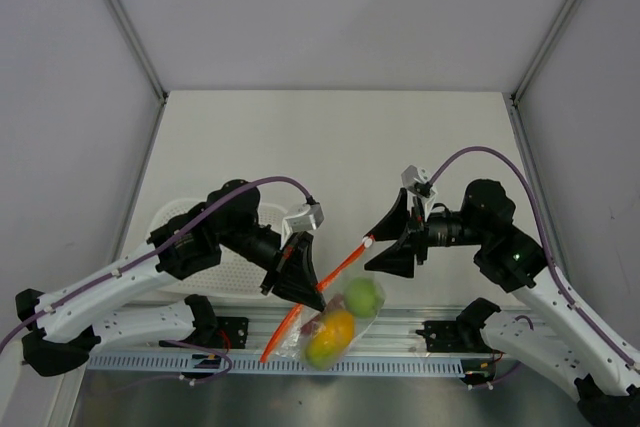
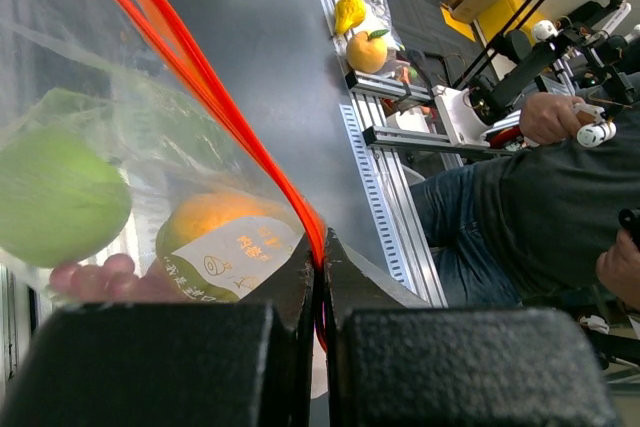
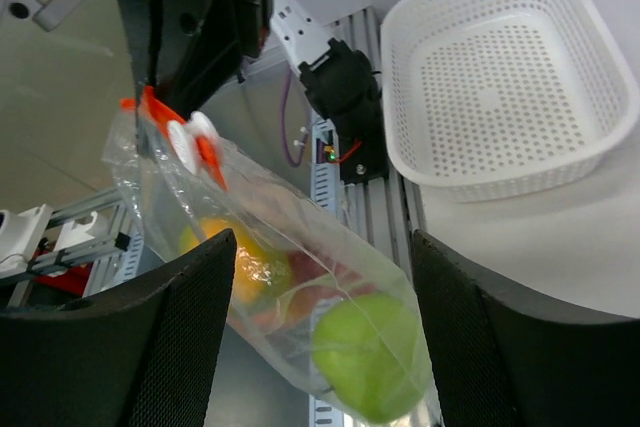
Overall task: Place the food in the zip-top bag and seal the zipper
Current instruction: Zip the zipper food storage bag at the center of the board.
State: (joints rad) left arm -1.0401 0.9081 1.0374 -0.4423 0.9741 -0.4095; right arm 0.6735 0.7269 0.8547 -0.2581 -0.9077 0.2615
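Observation:
The clear zip-top bag (image 1: 340, 332) hangs over the near rail with the green apple (image 1: 363, 295), the yellow-orange mango (image 1: 331, 337) and red fruit inside. My left gripper (image 1: 308, 297) is shut on its orange-red zipper (image 1: 345, 264). In the left wrist view the zipper (image 2: 200, 87) runs into the closed jaws of my left gripper (image 2: 321, 265), with the apple (image 2: 55, 209) and mango (image 2: 210, 217) behind the plastic. My right gripper (image 1: 368, 252) is open beside the strip's white slider end. In the right wrist view my right gripper (image 3: 322, 243) is open around the bag (image 3: 300, 247), with the apple (image 3: 370, 357) below.
The white perforated basket (image 1: 175, 217) sits on the table behind my left arm and shows in the right wrist view (image 3: 500, 77). The aluminium rail (image 1: 400, 362) runs along the near table edge. A person sits beyond the table edge in the left wrist view (image 2: 540, 197).

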